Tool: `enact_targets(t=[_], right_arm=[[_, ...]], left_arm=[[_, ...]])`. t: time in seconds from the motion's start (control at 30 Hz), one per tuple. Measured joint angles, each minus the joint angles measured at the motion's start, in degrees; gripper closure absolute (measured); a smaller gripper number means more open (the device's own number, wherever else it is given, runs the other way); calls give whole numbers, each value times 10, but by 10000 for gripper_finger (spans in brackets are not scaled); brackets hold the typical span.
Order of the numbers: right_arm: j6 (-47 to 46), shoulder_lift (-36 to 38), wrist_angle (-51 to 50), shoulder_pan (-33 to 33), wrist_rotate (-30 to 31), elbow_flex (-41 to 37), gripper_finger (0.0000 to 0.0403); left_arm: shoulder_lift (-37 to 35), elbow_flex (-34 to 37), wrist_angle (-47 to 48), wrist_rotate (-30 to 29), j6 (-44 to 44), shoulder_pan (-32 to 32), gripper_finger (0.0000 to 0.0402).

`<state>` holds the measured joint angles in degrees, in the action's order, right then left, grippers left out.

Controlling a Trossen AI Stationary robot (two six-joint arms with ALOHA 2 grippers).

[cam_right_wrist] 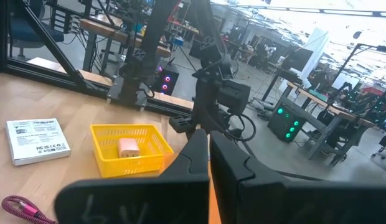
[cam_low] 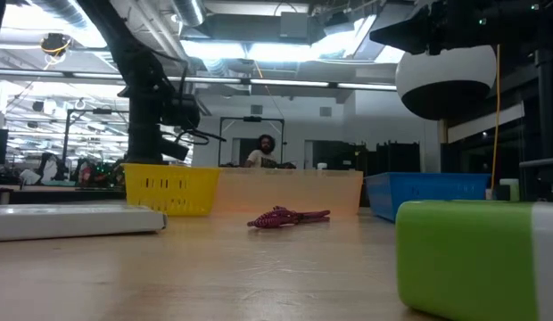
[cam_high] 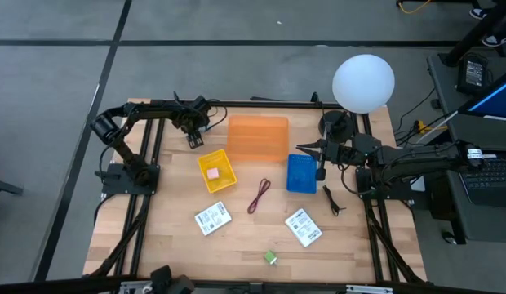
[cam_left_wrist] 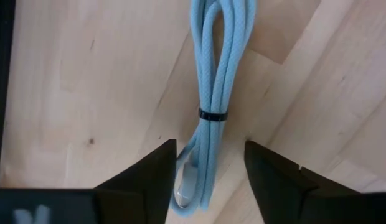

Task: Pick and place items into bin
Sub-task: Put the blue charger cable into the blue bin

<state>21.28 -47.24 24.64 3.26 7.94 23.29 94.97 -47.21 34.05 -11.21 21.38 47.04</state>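
Note:
A light blue bundled cable, bound by a black tie, lies on the wooden table just beyond the yellow bin. My left gripper points down over it, open, one finger on each side of the cable's near end. The gripper itself hides the cable in the high view. A pink block lies in the yellow bin. On the table lie a dark red cord, two white packets, a green block and a thin black piece. My right gripper is shut, held level above the blue bin.
An orange bin stands at the far middle, between the yellow and blue bins. A white globe sits above the far right corner. The black frame rail runs close behind my left gripper. A person shows in the room beyond.

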Motion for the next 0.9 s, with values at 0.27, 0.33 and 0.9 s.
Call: enact_targets(t=[0.27,0.33,0.9], right_arm=[[1,0,0,0,0,0,402],[2,0,0,0,0,0,402],[13,0,-4,0,0,0,402]], left_arm=[[2,0,12,18,-2,-1,334],[2,0,15,19,-2,-1,362],[-111,3,21,37,-16,1,370]])
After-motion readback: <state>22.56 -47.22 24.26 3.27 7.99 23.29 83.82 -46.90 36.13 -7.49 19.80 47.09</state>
